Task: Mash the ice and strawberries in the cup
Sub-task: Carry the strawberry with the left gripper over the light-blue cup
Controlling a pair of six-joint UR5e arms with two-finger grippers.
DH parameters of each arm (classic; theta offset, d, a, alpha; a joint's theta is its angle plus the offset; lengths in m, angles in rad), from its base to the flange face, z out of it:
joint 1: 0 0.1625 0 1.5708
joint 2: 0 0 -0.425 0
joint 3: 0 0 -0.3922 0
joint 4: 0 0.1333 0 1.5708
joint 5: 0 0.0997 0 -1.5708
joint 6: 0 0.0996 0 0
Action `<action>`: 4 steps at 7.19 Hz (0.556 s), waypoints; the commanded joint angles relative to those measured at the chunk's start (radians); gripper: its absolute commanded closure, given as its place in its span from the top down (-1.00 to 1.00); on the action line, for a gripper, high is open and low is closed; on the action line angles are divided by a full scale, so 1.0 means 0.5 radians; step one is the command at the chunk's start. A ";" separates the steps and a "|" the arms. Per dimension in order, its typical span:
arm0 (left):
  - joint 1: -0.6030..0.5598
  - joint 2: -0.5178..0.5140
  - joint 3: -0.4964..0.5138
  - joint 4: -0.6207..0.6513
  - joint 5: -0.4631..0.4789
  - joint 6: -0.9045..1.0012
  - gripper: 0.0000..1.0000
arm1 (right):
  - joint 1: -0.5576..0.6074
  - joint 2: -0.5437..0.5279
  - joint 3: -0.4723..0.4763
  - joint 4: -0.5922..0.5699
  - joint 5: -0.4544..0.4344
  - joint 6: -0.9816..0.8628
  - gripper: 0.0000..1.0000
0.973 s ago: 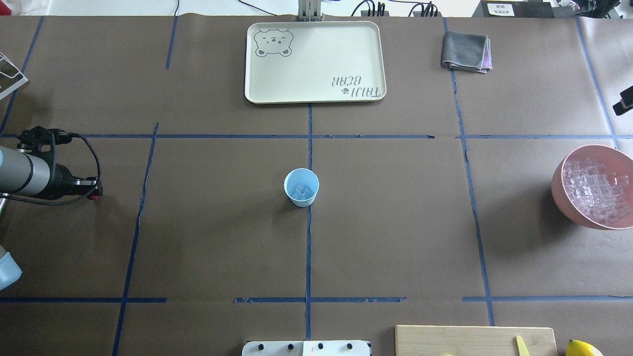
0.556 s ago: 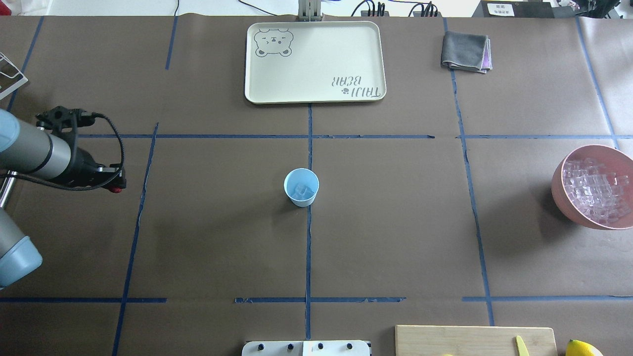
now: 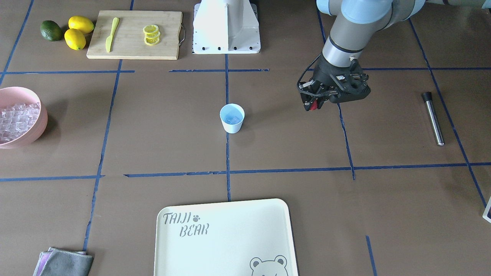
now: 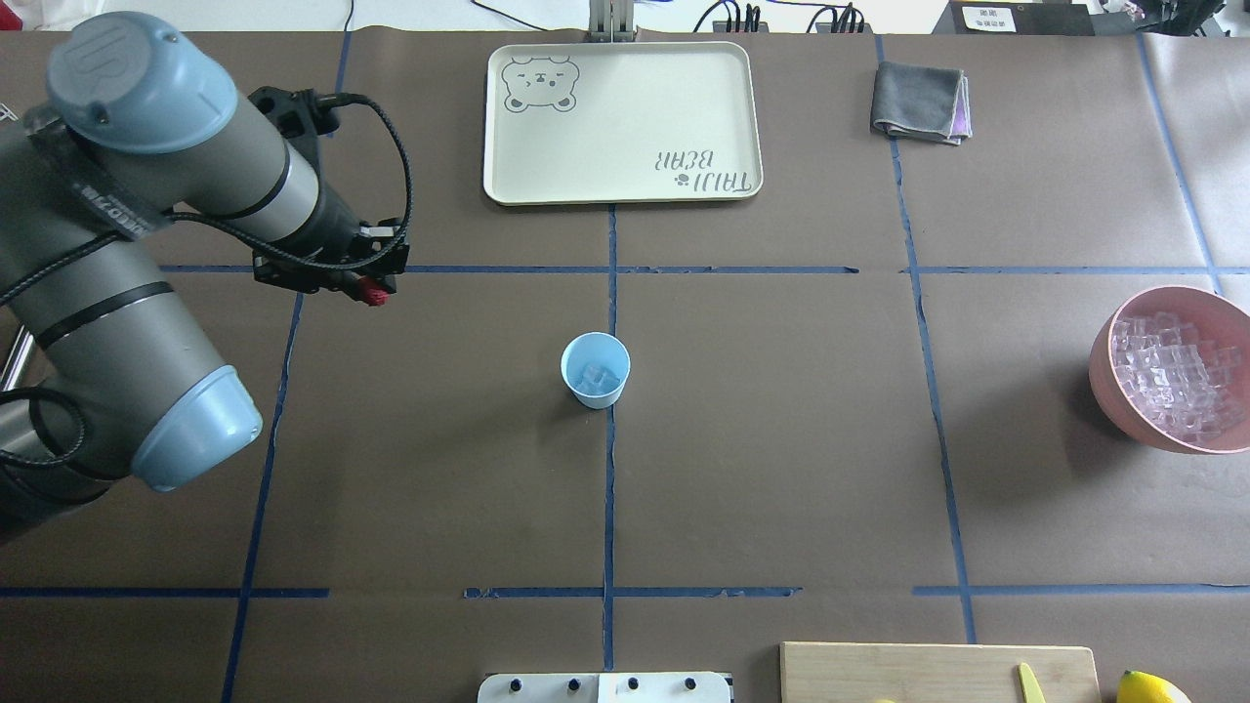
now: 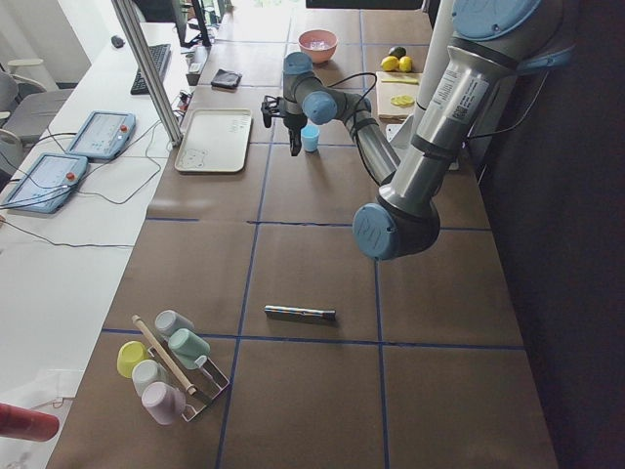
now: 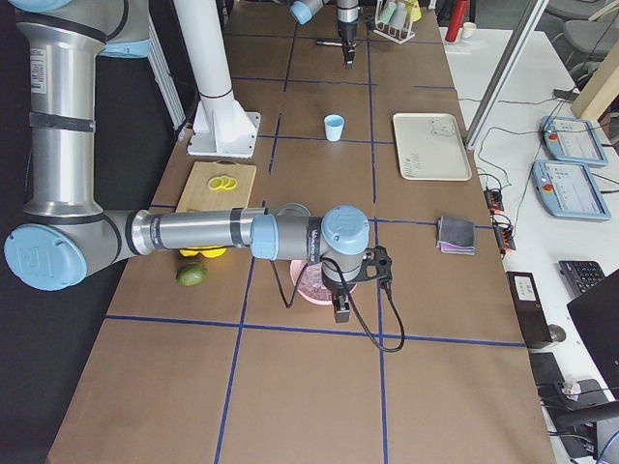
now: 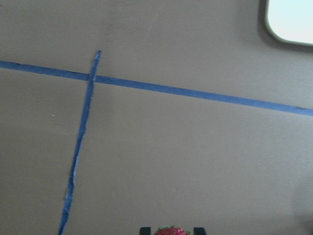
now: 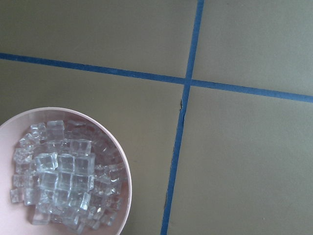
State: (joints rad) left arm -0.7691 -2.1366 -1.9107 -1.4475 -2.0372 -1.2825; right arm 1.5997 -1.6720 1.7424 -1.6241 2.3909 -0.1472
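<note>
Table (image 4: 781,469), brown-papered: strawberry (image 4: 372,294), clamped in the left gripper (image 4: 367,291), has been carried toward the cup (image 4: 595,369). The right gripper (image 6: 341,311) is open.

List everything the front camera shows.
cup: one, blue, centre
ice: many, clear, bowl and cup
bowl: one, pink, robot's right
strawberry: one, red, left end effector
tray: one, cream, far centre
cloth: one, grey, far right
board: one, wooden, near base
knife: one, yellow, on board
lemon slices: stack, yellow, on board
lemons: two, yellow, beside board
green fruit: one, beside lemons
rod: one, metal, robot's left
base: one, white, beside board
left end effector: shut on strawberry
</note>
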 commanded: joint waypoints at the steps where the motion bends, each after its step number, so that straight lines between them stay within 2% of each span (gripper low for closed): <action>1: 0.132 -0.270 0.167 -0.019 0.000 -0.232 -1.00 | 0.059 -0.055 -0.156 0.220 0.071 0.009 0.99; 3: 0.283 -0.466 0.482 -0.340 0.012 -0.450 -1.00 | 0.077 -0.052 -0.156 0.223 0.093 0.024 0.99; 4: 0.338 -0.476 0.532 -0.381 0.019 -0.451 -1.00 | 0.077 -0.052 -0.156 0.223 0.090 0.034 0.99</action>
State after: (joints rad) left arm -0.6404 -2.3476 -1.7007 -1.5863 -2.0320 -1.4832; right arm 1.6361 -1.6980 1.6659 -1.5146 2.4347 -0.1359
